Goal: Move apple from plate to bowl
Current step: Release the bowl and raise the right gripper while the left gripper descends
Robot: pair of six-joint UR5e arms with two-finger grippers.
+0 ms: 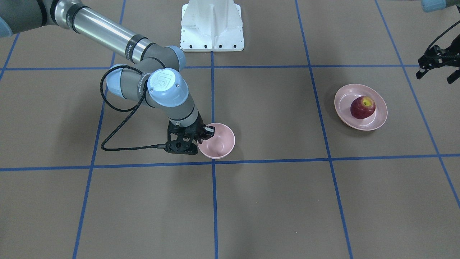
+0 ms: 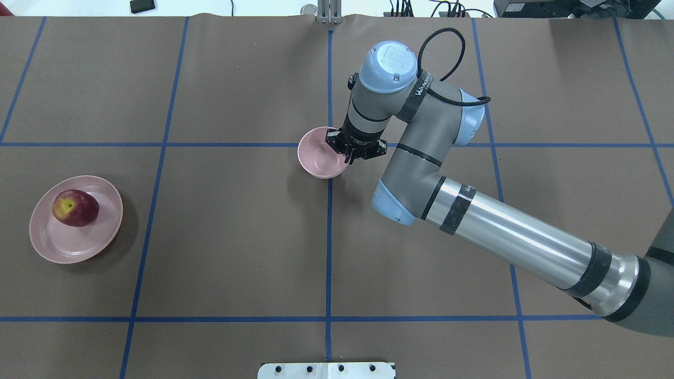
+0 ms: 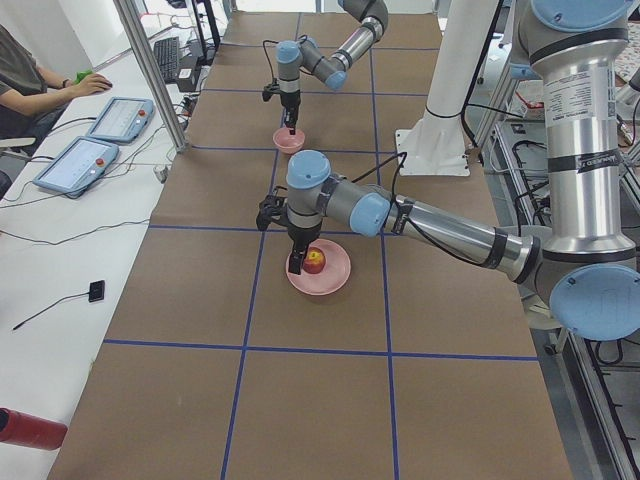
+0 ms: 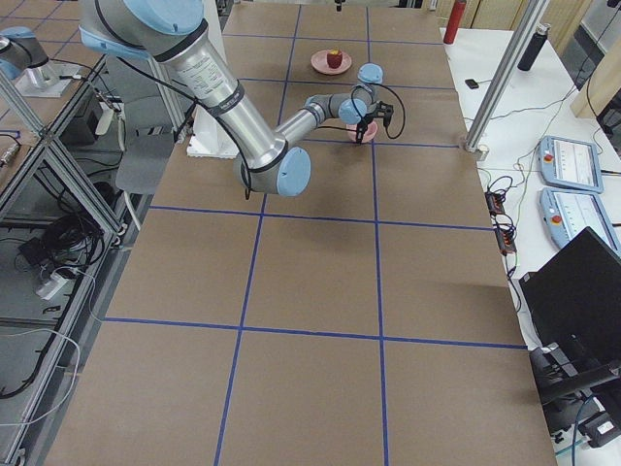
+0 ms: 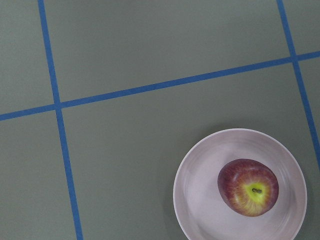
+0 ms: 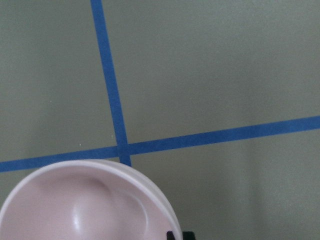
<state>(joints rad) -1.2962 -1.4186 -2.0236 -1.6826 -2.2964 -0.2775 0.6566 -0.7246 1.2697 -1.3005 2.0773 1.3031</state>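
Observation:
The dark-red apple (image 1: 362,107) lies on the shallow pink plate (image 1: 344,116), at the left in the overhead view (image 2: 75,208). The left wrist view looks down on the apple (image 5: 248,187) and the plate (image 5: 200,200) from high up. My left gripper (image 1: 437,75) hangs open and empty above and beside the plate. The small deep pink bowl (image 1: 221,144) stands near the table's middle and holds nothing. My right gripper (image 1: 205,133) straddles the bowl's rim (image 2: 316,164), one finger inside, and is shut on it. The bowl (image 6: 75,210) fills the bottom left of the right wrist view.
The white robot base mount (image 1: 212,27) stands at the table's robot side. Blue tape lines cross the brown table cover. An operator (image 3: 35,75) sits beside tablets (image 3: 120,118) past the table's far side. The right arm's forearm (image 2: 505,237) stretches over the right half.

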